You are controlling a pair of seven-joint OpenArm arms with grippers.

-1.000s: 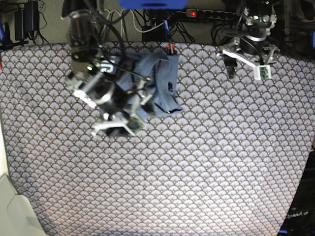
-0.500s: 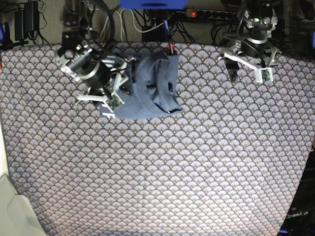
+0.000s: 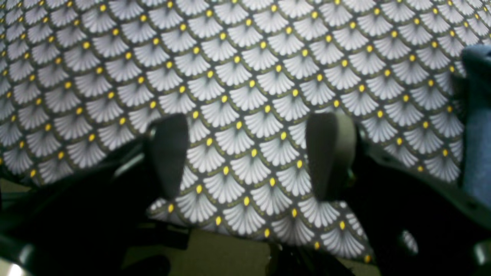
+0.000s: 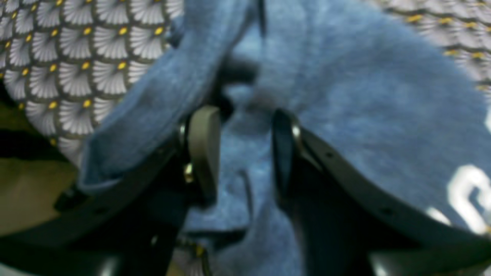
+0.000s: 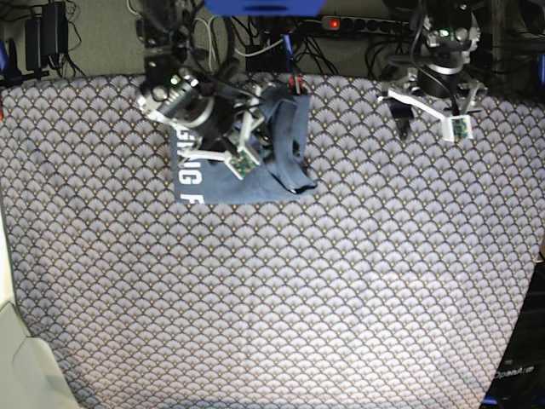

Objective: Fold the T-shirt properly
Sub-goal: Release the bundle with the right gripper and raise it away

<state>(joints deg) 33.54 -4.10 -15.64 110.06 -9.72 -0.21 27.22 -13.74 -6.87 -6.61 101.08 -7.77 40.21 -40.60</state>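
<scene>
The slate-blue T-shirt (image 5: 271,162) lies bunched at the back of the table, left of centre, with white lettering (image 5: 186,175) showing on its left part. My right gripper (image 5: 245,146) is on top of it. In the right wrist view the gripper (image 4: 243,115) has its jaws narrowly apart with blue cloth (image 4: 345,96) below them. My left gripper (image 5: 428,119) hovers at the back right, away from the shirt. In its wrist view the gripper (image 3: 247,119) is wide open over bare tablecloth, with a shirt edge (image 3: 477,122) at far right.
The scallop-patterned tablecloth (image 5: 324,290) covers the table. A power strip (image 5: 358,24) and cables lie behind the back edge. A beige object (image 5: 19,366) stands at the front left corner, a black base (image 5: 519,375) at the front right.
My right arm has swung back and inward over the shirt. The cloth has stayed in place, and the white lettering at the left now shows. The left arm has barely moved.
</scene>
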